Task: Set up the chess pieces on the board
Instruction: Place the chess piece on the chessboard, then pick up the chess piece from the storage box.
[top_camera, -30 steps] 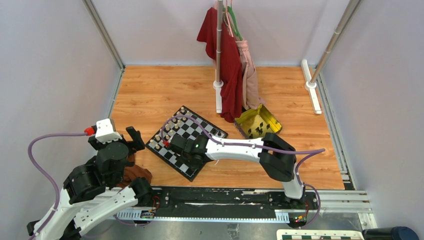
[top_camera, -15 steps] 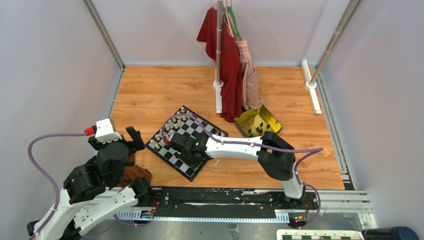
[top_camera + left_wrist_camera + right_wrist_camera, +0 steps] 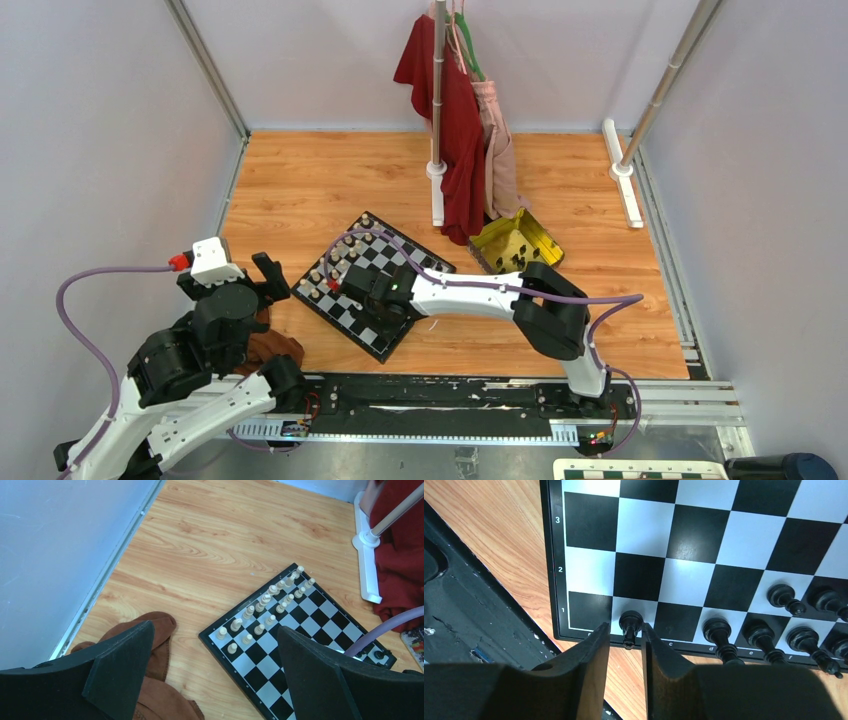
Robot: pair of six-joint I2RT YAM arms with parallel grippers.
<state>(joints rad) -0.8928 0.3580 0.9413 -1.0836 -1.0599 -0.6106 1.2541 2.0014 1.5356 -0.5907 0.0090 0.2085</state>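
Right wrist view is showing the right gripper (image 3: 625, 626) with jaws slightly spread around 1 small black turned chess piece (image 3: 630, 620), standing in row 1 of the flat black-and-white checkered board (image 3: 684, 582). The left gripper (image 3: 215, 630) is hovering beside it, jaws wide apart.

In the right wrist view, the black pieces (image 3: 831, 602) at 3 o'clock are cut off by the edge. The right gripper's (image 3: 626, 630) fingers are cropped at 6 o'clock. From above, the board's (image 3: 410, 253) 5 o'clock part is hidden under that gripper.
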